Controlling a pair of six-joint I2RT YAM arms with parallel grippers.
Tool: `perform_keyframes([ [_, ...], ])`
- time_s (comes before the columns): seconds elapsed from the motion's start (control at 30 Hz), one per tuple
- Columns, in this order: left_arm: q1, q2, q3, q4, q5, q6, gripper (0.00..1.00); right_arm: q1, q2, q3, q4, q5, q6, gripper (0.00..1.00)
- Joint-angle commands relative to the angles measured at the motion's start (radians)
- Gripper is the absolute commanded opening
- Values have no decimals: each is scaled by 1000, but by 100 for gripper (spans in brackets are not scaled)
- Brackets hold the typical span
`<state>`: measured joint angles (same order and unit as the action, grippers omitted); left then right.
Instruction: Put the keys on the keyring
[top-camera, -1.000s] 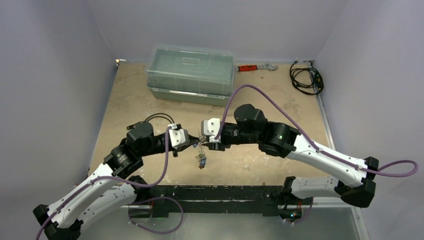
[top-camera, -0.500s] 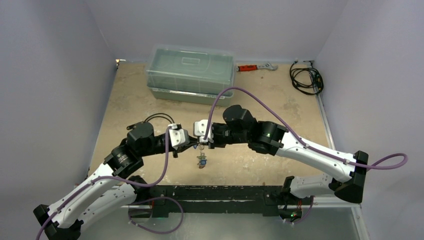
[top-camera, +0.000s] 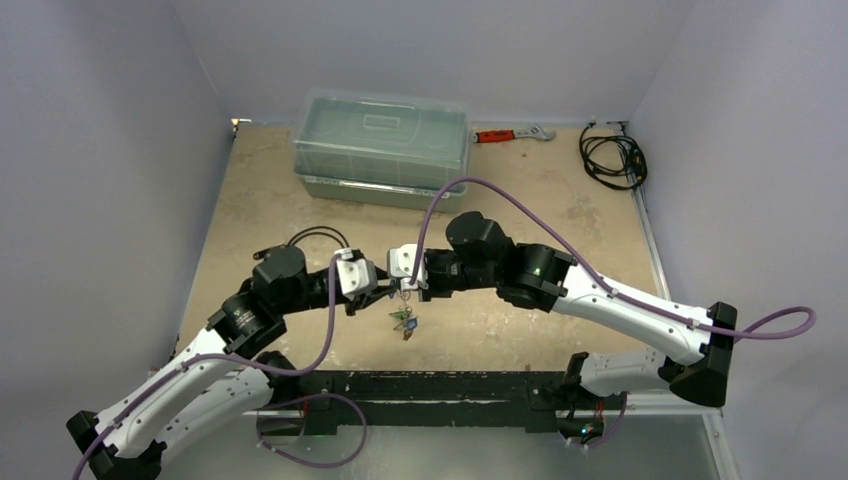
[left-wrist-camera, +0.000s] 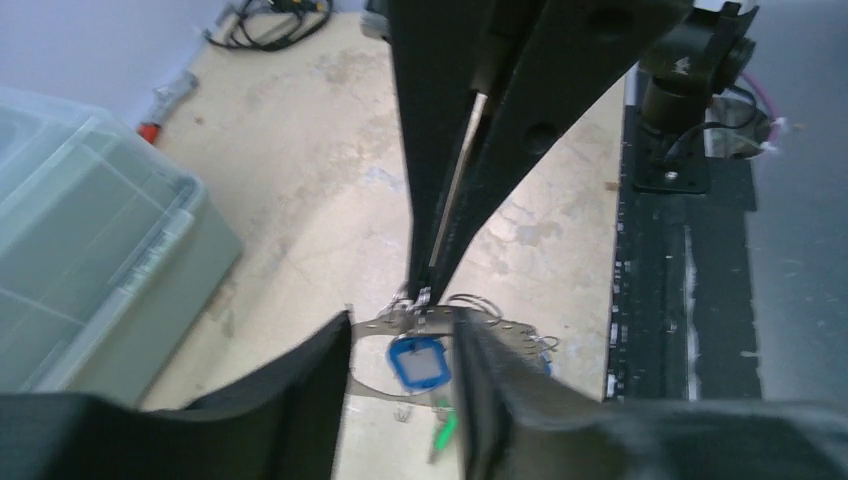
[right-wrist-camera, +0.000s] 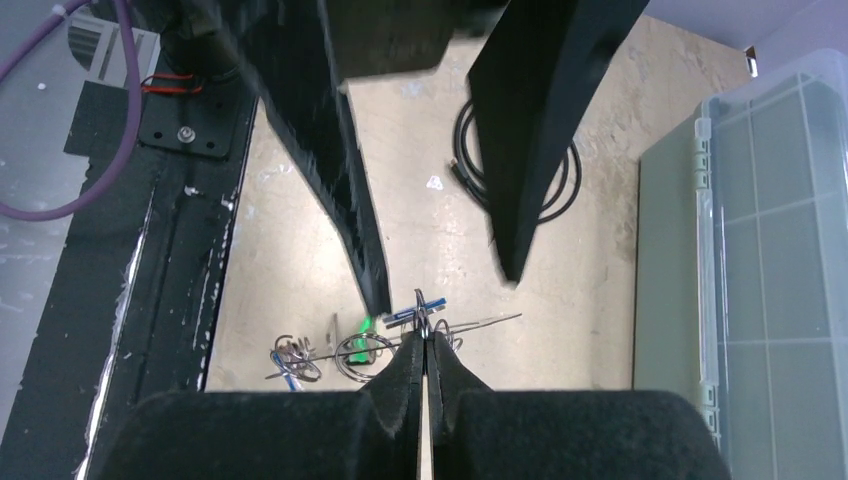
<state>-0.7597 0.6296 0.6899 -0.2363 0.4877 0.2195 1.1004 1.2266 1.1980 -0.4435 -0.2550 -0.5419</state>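
Right gripper (top-camera: 405, 289) is pinched tight on the rim of the keyring (left-wrist-camera: 385, 327), holding it off the table (top-camera: 260, 190) over the near-centre, just beyond the black base rail (top-camera: 440, 385). Left gripper (top-camera: 371, 288) faces it from the left with jaws apart, one finger on each side of the ring; can't tell if either touches metal. Keys (top-camera: 404, 320) dangle in a small bunch just below the two grippers. Top view only gives that bunch and the grippers nose to nose; the ring is barely resolvable there. Left wrist view shows it as a flat silver band between the left fingers (left-wrist-camera: 290, 400). The blue tag (left-wrist-camera: 420, 362) hangs just under the band, the green tag (left-wrist-camera: 443, 436) lower, and the right gripper's closed tips meet on the band's edge. Right wrist view shows the ring edge-on, a thin line crossing the shut tips, with small wire split rings (right-wrist-camera: 290, 360) at its near end and the spread left fingers on either side. Far side has a clear storage box (top-camera: 382, 145), an orange-handled wrench (top-camera: 510, 133) to its right, and a black cable coil (top-camera: 612, 155) in the far-right corner.
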Motion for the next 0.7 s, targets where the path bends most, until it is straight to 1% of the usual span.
perform_keyframes([
  [0.0,6,-89,-21,110,-38,-17,52,3,-121,-83,175,-45,22,0],
  [0.03,10,-109,-31,127,-33,-20,56,3,-155,-112,221,-52,34,0],
  [0.1,20,-146,-48,161,-7,-24,58,2,-205,-171,318,-57,58,0],
  [0.23,26,-195,-80,220,87,-28,57,3,-265,-270,503,-51,114,0],
  [0.33,31,-201,-90,265,145,-29,55,3,-294,-347,653,-74,161,0],
  [0.43,33,-194,-92,286,177,-53,54,3,-321,-433,845,-84,224,0],
  [0.53,36,-178,-91,306,185,-101,55,3,-336,-493,961,-65,259,0],
  [0.6,38,-169,-87,307,159,-133,58,3,-342,-526,1022,-41,272,0],
  [0.63,39,-165,-84,302,130,-145,66,3,-348,-536,1033,-31,276,0],
  [0.67,39,-162,-79,295,91,-164,78,3,-354,-545,1043,-17,281,0],
])
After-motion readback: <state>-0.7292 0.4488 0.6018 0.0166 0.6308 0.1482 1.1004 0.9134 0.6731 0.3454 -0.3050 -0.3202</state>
